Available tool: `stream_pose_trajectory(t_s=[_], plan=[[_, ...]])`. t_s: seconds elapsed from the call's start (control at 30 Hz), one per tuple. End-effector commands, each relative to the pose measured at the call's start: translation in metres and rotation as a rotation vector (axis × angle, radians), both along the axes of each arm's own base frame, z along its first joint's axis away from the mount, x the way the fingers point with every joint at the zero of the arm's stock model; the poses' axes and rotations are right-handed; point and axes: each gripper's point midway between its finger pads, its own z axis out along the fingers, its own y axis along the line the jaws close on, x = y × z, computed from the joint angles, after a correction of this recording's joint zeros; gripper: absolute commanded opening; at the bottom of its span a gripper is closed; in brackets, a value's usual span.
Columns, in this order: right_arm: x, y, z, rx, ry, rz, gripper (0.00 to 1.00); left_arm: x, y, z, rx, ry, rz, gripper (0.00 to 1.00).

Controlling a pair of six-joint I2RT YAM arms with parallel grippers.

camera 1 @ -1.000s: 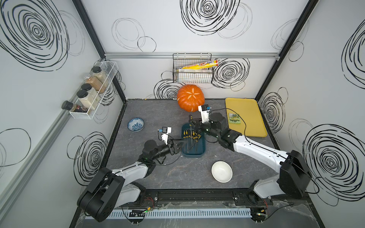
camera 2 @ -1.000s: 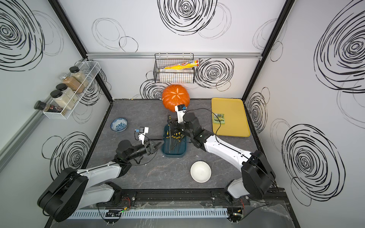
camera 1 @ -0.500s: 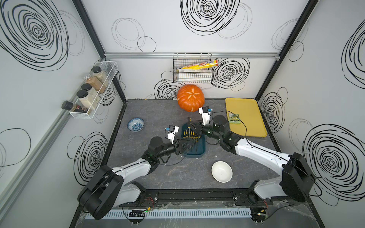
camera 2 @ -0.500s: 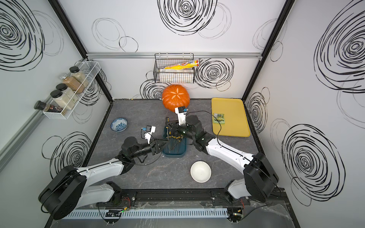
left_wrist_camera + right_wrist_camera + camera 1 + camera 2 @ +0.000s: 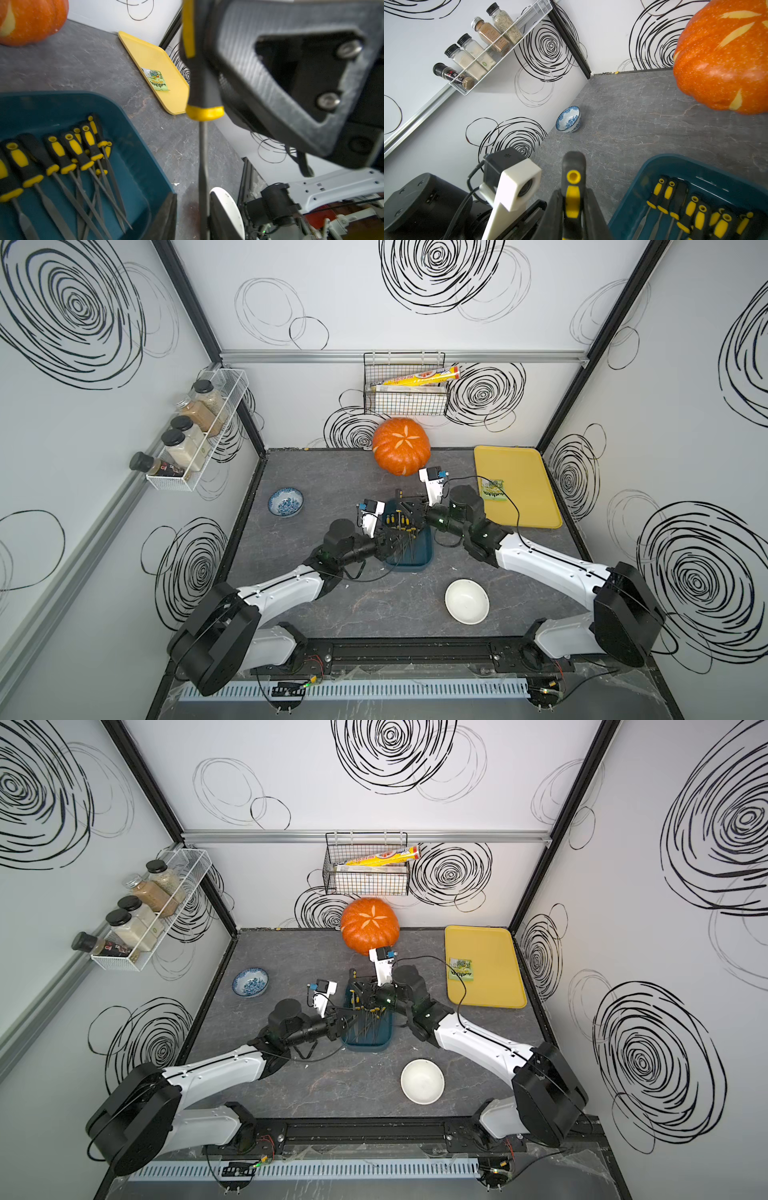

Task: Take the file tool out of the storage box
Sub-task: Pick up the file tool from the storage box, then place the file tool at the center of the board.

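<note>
Far out on the left gripper's outer side, a white wire rack [image 5: 533, 15] on the wall carries spice jars [image 5: 475, 56]. One jar bears a round green mark and a dark bottle [image 5: 452, 75] has a red-and-white label, but none of the print can be read. Nearer that gripper, though well apart from it, a blue-patterned bowl [image 5: 285, 502] stands on the grey table [image 5: 353, 614].

The left gripper [image 5: 340, 1023] sits at the storage box's left wall. Its jaws are narrowed around the steel blade of the file tool [image 5: 204, 83] but not clamped. In the left wrist view a gap shows between one finger [image 5: 166, 218] and the blade.

The storage box [image 5: 419, 562], dark teal, lies on the table beneath and between both grippers. Other files [image 5: 72, 149] with black-and-yellow handles lie side by side in it, and no writing shows on them.

The right gripper [image 5: 573, 195] is clenched on the file tool's black-and-yellow handle and holds it raised above the box. The handle's end pokes out past the fingertips.

Beyond the right gripper stands an orange pumpkin [image 5: 401, 445]. Above the pumpkin, a wire basket [image 5: 405, 404] on the back wall holds a yellow carton [image 5: 424, 376] printed in red, too small to read. On the robot's side of that gripper sits a white bowl [image 5: 466, 600]. On the gripper's outer side lies a yellow tray [image 5: 536, 489] with a green packet [image 5: 156, 81] on it, whose dark lettering is illegible.
</note>
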Motion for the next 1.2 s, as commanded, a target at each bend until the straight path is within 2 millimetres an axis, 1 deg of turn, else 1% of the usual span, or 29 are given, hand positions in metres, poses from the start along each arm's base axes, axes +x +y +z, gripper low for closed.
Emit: stream_pose_trajectory(t_s=[0.0,0.1,0.17,0.23,0.27,0.37,0.4,0.43,0.5,0.57,0.6,0.67,0.7,0.73,0.77,0.87,1.0,1.17], plan=[[0.000,-0.002,0.008,0.029,-0.024,-0.006,0.05,0.008,0.002,0.001,0.043,-0.037,0.046,0.22],[-0.001,-0.003,0.006,0.028,-0.023,-0.011,0.05,0.010,0.005,0.001,0.056,-0.040,0.068,0.13],[-0.001,-0.003,0.004,0.030,-0.017,-0.011,0.06,0.010,0.004,0.000,0.056,-0.038,0.062,0.00],[-0.001,-0.003,0.004,0.040,-0.012,-0.015,0.10,0.009,0.003,0.000,0.049,-0.033,0.056,0.00],[-0.001,-0.004,0.004,0.049,-0.011,-0.015,0.16,0.009,0.003,-0.001,0.051,-0.030,0.057,0.00],[-0.002,-0.004,0.002,0.054,-0.006,-0.013,0.48,0.010,0.008,-0.003,0.062,-0.025,0.086,0.00],[-0.002,-0.004,0.002,0.053,-0.003,-0.013,0.54,0.011,0.011,-0.004,0.066,-0.017,0.103,0.00],[-0.002,-0.005,0.003,0.052,-0.010,-0.017,0.58,0.012,0.015,-0.008,0.083,0.000,0.127,0.00],[-0.003,-0.011,0.008,0.030,-0.021,-0.033,0.64,0.020,0.033,-0.024,0.206,0.063,0.227,0.00],[0.000,-0.020,0.012,-0.051,-0.036,-0.069,0.66,0.026,0.061,-0.041,0.361,0.128,0.359,0.00],[0.002,-0.027,0.009,-0.109,-0.035,-0.098,0.68,0.027,0.076,-0.049,0.442,0.153,0.420,0.00],[0.006,-0.037,-0.001,-0.246,-0.040,-0.127,0.69,0.025,0.102,-0.071,0.596,0.247,0.491,0.00],[0.009,-0.041,-0.011,-0.325,-0.030,-0.136,0.69,0.023,0.112,-0.081,0.654,0.304,0.513,0.00],[0.012,-0.046,-0.021,-0.387,-0.018,-0.150,0.69,0.022,0.115,-0.089,0.678,0.337,0.512,0.00],[0.014,-0.051,-0.032,-0.440,-0.010,-0.165,0.69,0.022,0.114,-0.097,0.690,0.359,0.500,0.00],[0.019,-0.060,-0.061,-0.546,-0.003,-0.185,0.69,0.022,0.116,-0.123,0.762,0.460,0.478,0.00],[0.022,-0.058,-0.093,-0.628,0.039,-0.154,0.67,0.024,0.120,-0.147,0.815,0.557,0.459,0.00],[0.026,-0.050,-0.106,-0.637,0.065,-0.134,0.65,0.029,0.121,-0.157,0.840,0.581,0.442,0.00]])
